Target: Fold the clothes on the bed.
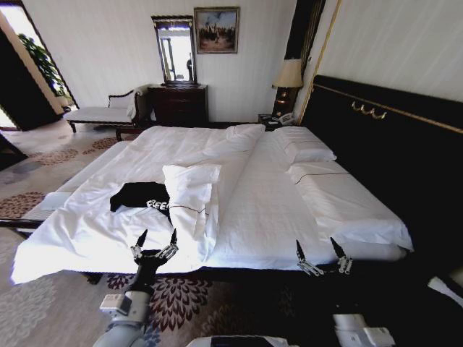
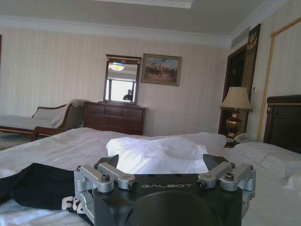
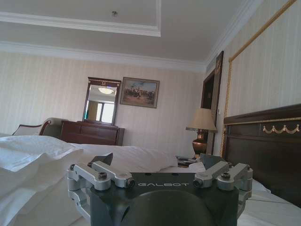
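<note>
- White bedding covers the bed [image 1: 275, 210] across the middle of the frame; the black T-shirt [image 1: 141, 196] lies bunched at centre left, not yet folded.
- My left pincer [image 1: 155, 244] hovers wide open and empty just below it; my right pincer [image 1: 323, 256], equally spread, holds nothing at lower right.
- Its lettering is partly hidden by the folded duvet [image 1: 192, 199].

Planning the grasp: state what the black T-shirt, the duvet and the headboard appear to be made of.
T-shirt: soft black knit fabric, probably cotton; it lies limp and rumpled, with printed white lettering.
Duvet: white woven cloth, matte, with creases and a folded edge.
Headboard: dark, smooth panel, apparently stained wood, with gold-coloured trim.
</note>
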